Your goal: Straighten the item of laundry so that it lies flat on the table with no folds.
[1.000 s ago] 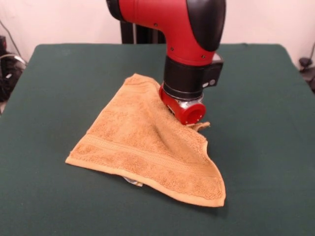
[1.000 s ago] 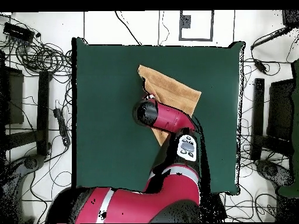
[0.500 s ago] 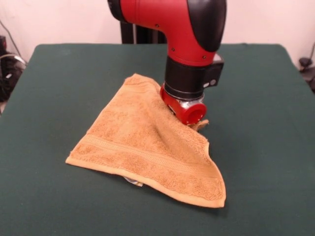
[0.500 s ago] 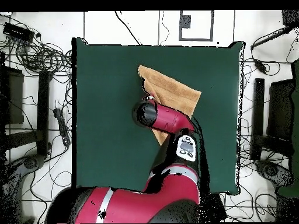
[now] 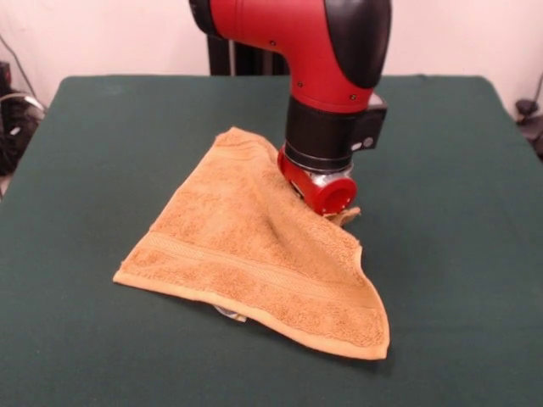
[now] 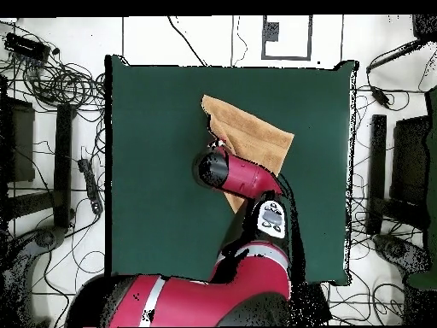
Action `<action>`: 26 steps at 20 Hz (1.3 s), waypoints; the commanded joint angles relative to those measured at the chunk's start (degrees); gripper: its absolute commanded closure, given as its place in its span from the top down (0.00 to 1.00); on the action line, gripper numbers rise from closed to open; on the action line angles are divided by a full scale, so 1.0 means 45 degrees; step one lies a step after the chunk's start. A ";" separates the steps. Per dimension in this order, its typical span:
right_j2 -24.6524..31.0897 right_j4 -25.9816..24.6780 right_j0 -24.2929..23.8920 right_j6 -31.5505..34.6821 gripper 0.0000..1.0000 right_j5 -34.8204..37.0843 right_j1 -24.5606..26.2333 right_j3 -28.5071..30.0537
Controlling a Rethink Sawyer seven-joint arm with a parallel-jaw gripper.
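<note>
Towel [image 5: 254,254] folded, roughly triangular, on surface [image 5: 102,153]. Pincer [image 5: 327,199] at far-right fold edge; finger state unclear. Advice: drag top layer outward, low, slow.

Bare table [image 5: 102,127] rings the folded towel [image 5: 246,254]; the arm [image 5: 327,102] blocks its far edge.

no readable text, labels, brands or numbers on anything shown
</note>
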 commanded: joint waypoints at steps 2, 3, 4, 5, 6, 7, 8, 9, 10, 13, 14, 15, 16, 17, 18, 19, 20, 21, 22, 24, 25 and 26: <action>0.3725 0.2016 0.0415 0.3537 0.00 -0.1023 0.1616 0.2372; 0.3785 0.2332 0.0517 0.3700 0.00 -0.0972 0.1591 0.2484; 0.3846 0.2649 0.0619 0.3864 0.00 -0.0921 0.1565 0.2596; 0.3820 0.2925 0.0781 0.4012 0.00 -0.0981 0.1534 0.2680; 0.3716 0.3223 0.0966 0.4104 0.00 -0.0865 0.1502 0.2718; 0.3747 0.3447 0.1029 0.4096 0.00 -0.0860 0.1469 0.2802; 0.3622 0.3676 0.1205 0.4068 0.00 -0.0721 0.1448 0.2805; 0.3658 0.3878 0.1247 0.4046 0.00 -0.0781 0.1428 0.2886; 0.3689 0.4101 0.1286 0.4025 0.00 -0.0798 0.1406 0.2953; 0.3702 0.4724 0.1449 0.3983 0.00 -0.0853 0.1338 0.3133; 0.3793 0.4894 0.1425 0.3922 0.00 -0.0889 0.1304 0.3215; 0.3843 0.5045 0.1426 0.3853 0.00 -0.0920 0.1270 0.3284; 0.3903 0.5182 0.1413 0.3781 0.00 -0.0934 0.1240 0.3349; 0.3989 0.5298 0.1376 0.3694 0.00 -0.0980 0.1211 0.3422; 0.4041 0.5414 0.1370 0.3633 0.00 -0.1013 0.1186 0.3479; 0.4118 0.5500 0.1339 0.3560 0.00 -0.1053 0.1167 0.3539; 0.4169 0.5578 0.1322 0.3475 0.00 -0.1063 0.1158 0.3584; 0.4225 0.5626 0.1296 0.3343 0.00 -0.1005 0.1154 0.3623; 0.4167 0.5604 0.1346 0.3153 0.00 -0.0856 0.1171 0.3608; 0.4053 0.5518 0.1454 0.2808 0.00 -0.0714 0.1214 0.3605; 0.4118 0.5465 0.1425 0.2705 0.00 -0.0846 0.1229 0.3687; 0.4234 0.5429 0.1370 0.2679 0.00 -0.1055 0.1234 0.3812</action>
